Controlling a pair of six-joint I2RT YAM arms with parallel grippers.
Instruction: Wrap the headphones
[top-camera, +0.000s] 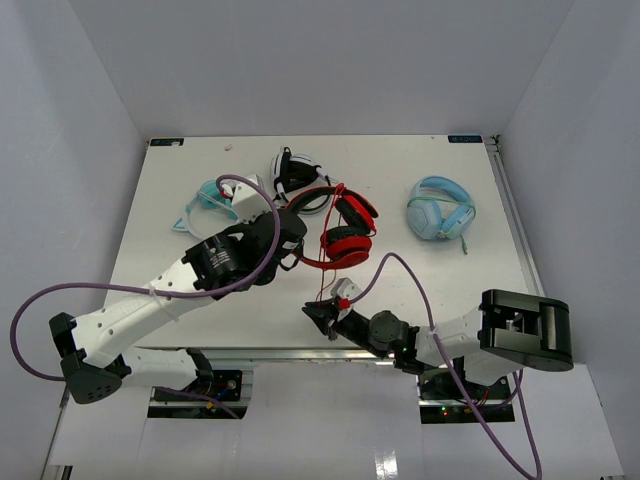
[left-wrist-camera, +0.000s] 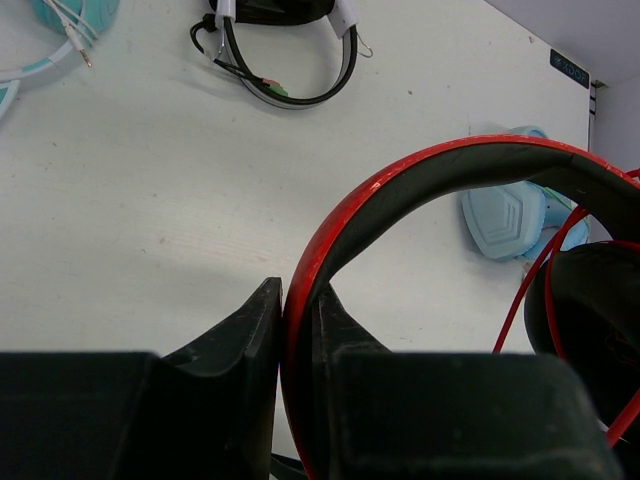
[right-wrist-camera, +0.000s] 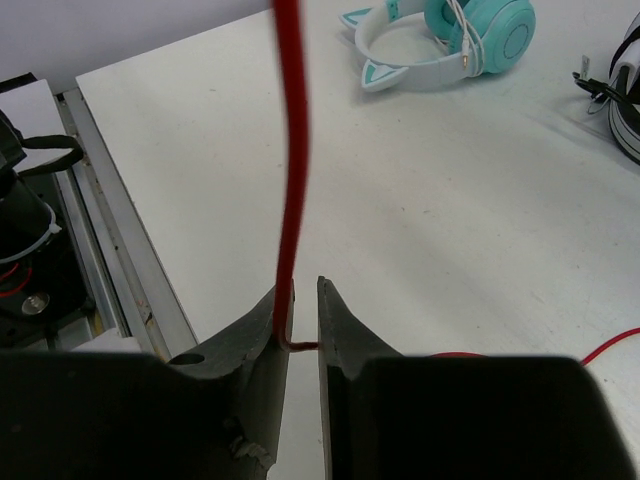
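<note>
The red headphones (top-camera: 346, 236) are at the table's middle, held up by the headband. My left gripper (top-camera: 296, 256) is shut on the red headband (left-wrist-camera: 420, 165), which arches up between its fingertips (left-wrist-camera: 297, 300). A black ear pad (left-wrist-camera: 595, 300) and loops of the thin red cable (left-wrist-camera: 530, 280) show at the right of the left wrist view. My right gripper (top-camera: 316, 313) is near the table's front edge, part open around the cable. The cable (right-wrist-camera: 290, 150) runs taut upward from the jaws (right-wrist-camera: 302, 300) and bends across the narrow gap between them.
Black-and-white headphones (top-camera: 295, 180) lie behind the red pair. A teal cat-ear pair (top-camera: 210, 205) lies at the back left and a light-blue pair (top-camera: 440, 210) at the right. The table's front edge and metal rail (right-wrist-camera: 120, 250) are beside my right gripper.
</note>
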